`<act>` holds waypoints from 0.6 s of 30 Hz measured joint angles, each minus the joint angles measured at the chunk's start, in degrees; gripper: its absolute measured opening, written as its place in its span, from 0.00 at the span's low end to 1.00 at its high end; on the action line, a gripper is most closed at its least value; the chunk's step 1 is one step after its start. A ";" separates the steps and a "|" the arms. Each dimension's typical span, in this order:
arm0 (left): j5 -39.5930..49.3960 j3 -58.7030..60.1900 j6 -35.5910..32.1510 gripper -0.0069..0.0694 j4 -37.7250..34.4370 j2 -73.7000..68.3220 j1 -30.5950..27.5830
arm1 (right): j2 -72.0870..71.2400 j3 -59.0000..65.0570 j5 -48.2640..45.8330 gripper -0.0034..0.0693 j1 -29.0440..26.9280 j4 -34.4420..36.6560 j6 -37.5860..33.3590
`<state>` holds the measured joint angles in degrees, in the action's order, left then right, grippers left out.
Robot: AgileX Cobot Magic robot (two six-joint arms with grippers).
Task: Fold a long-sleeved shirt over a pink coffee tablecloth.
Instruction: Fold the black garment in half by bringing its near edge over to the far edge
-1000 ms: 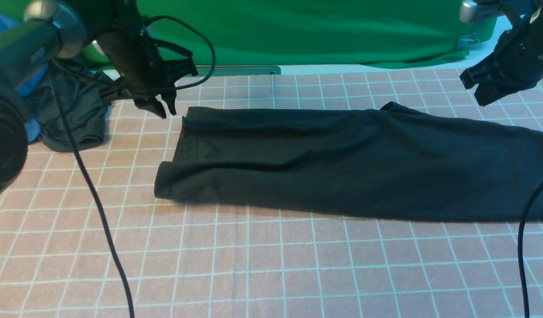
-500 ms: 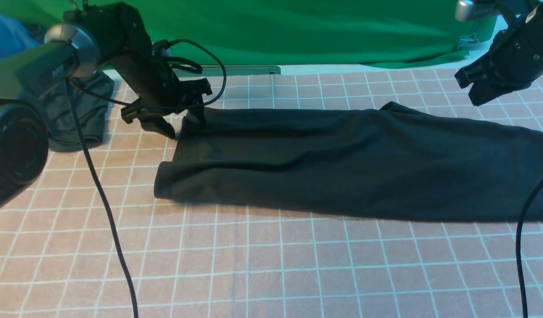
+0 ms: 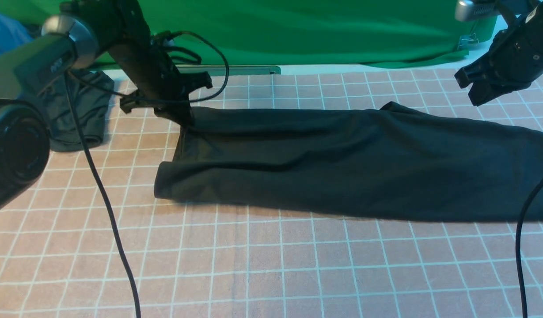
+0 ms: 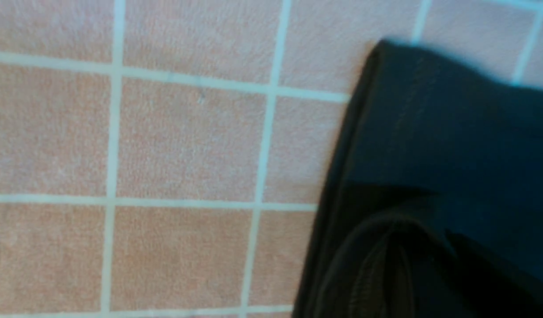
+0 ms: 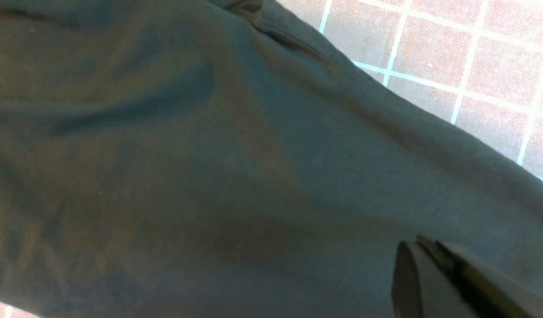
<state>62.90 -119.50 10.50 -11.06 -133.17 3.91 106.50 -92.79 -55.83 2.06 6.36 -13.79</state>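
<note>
Covering the table from 6 o'clock outward, the pink checked tablecloth (image 3: 271, 265) carries the black shirt (image 3: 342, 163), which lies in a long band from the middle out past 3 o'clock. At the band's 10 o'clock corner the left gripper (image 3: 183, 118) is clamped on the shirt's edge. At 2 o'clock the right gripper (image 3: 470, 90) hangs above the shirt, pinched closed and empty.

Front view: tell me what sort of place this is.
Probably a robot test bench, not a home: green backdrop cloth behind, pink gridded tablecloth underneath, and cabled left arm and right arm over a black shirt.
</note>
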 joint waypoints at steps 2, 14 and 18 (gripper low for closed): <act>0.60 -2.57 1.55 0.13 0.64 0.00 0.00 | 0.00 0.00 0.00 0.14 0.00 0.00 0.00; -7.14 -6.93 5.06 0.13 3.57 -0.60 0.06 | 0.00 0.00 0.18 0.15 0.00 0.08 0.00; -9.24 -6.93 3.73 0.13 3.57 -1.83 0.06 | 0.00 0.00 0.17 0.15 0.00 0.89 0.00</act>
<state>53.66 -126.43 14.23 -7.49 -135.00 3.96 106.50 -92.79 -55.66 2.06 7.24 -13.79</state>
